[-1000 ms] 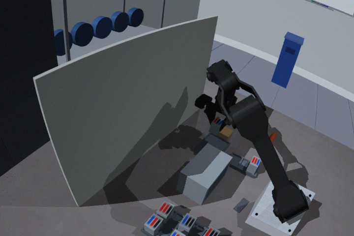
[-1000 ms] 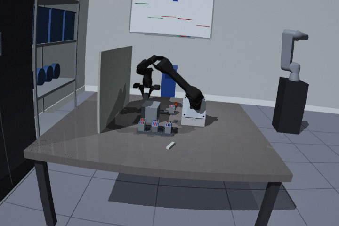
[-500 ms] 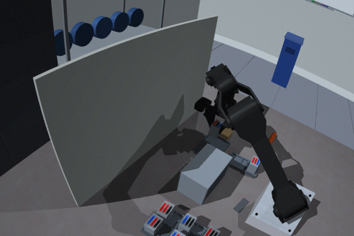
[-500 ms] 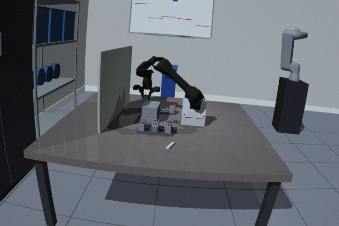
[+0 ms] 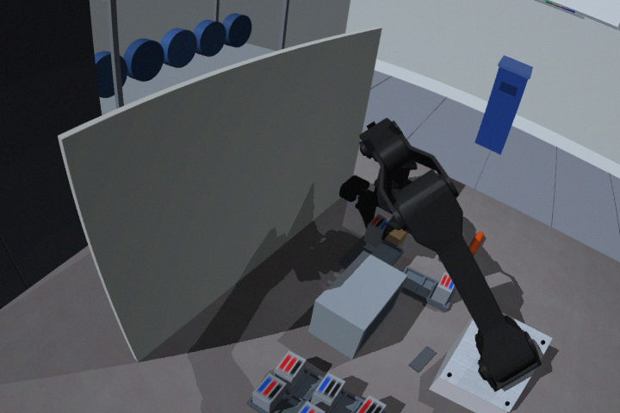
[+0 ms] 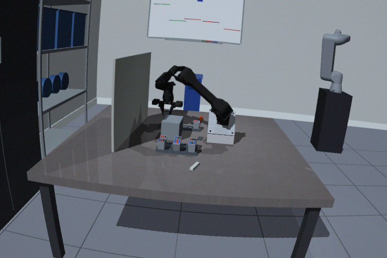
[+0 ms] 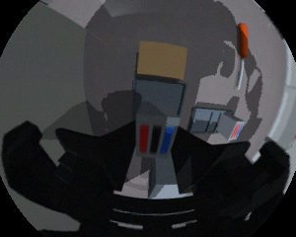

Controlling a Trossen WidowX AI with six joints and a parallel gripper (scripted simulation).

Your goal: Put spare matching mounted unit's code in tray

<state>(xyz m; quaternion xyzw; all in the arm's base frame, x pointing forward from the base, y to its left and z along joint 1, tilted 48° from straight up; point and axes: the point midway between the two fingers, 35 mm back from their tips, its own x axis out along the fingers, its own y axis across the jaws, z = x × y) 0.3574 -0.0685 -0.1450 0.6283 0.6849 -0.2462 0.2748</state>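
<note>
A brown table carries the whole setup. Upright on it stands 1 tall grey panel, walling off the side near the gripper. A whiteboard on the wall shows red and green strokes, no word of it readable.

The black arm reaches over the table from its pale metal base. A grey box stands between the dark tray and the multi-unit rack, a bulky obstacle just beside the tray.

The rack bears at least 5 units with striped labels; 1 label reads red, red, black. A separate small fixture bears 1 more striped unit, its label mostly red with some blue.

The gripper is closed on 1 grey spare, over the near end of the tray in the wrist view; whether it touches the tray, I cannot tell. Its label reads red, black, blue in that view. A tan block sits at the tray's far end, and an orange-handled screwdriver lies well apart.
</note>
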